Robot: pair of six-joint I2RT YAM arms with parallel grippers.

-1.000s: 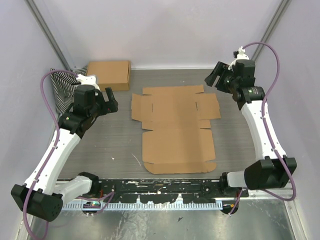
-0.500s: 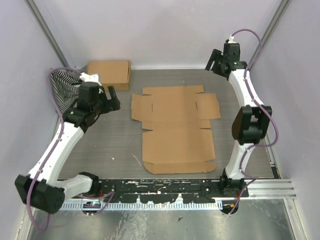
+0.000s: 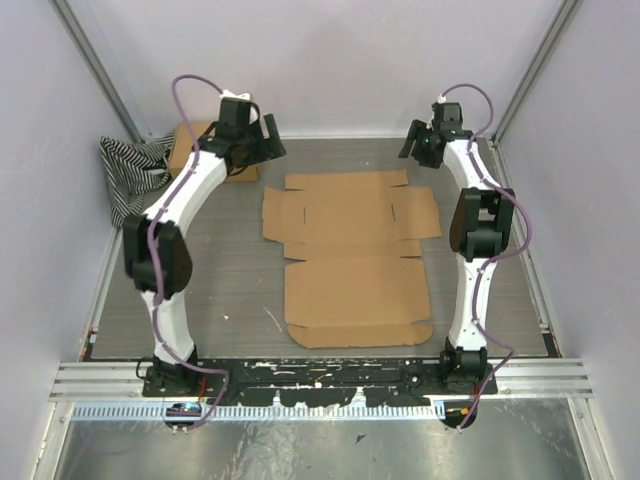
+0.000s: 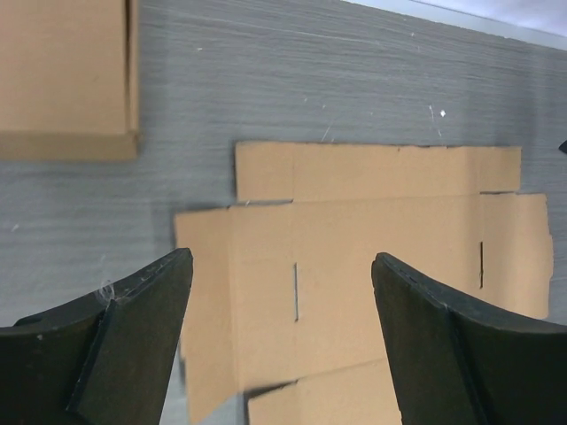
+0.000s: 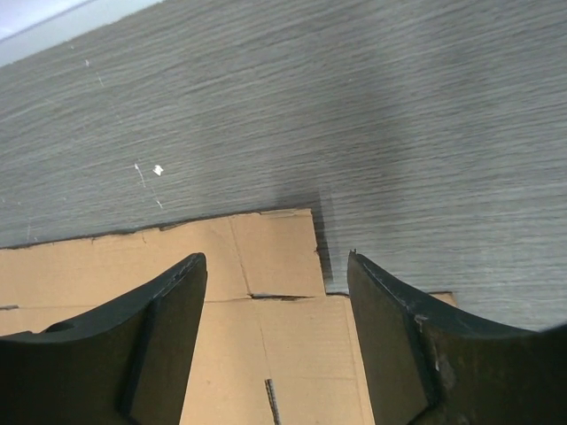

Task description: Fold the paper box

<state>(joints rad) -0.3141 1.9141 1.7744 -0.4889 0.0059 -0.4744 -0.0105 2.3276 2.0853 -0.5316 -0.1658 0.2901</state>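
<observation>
The paper box (image 3: 350,255) lies flat and unfolded mid-table, a brown die-cut sheet with flaps and slits. My left gripper (image 3: 265,145) hovers open above the table beyond the sheet's far-left corner. In the left wrist view its gripper (image 4: 282,258) frames the paper box (image 4: 381,221) from above, with nothing between the fingers (image 4: 133,328). My right gripper (image 3: 415,148) hangs open over the far-right corner. The right wrist view shows that gripper (image 5: 275,259) above the corner flap of the paper box (image 5: 266,345), not touching it.
A second, box-shaped brown carton (image 3: 190,145) sits at the back left, partly behind my left arm, and also shows in the left wrist view (image 4: 62,80). A striped cloth (image 3: 130,170) lies beside it. Walls close in the back and sides.
Both arms have stretched toward the back of the table. The left gripper swung from the left side to the sheet's far-left corner; the right moved above the far-right corner. The sheet has not moved.
</observation>
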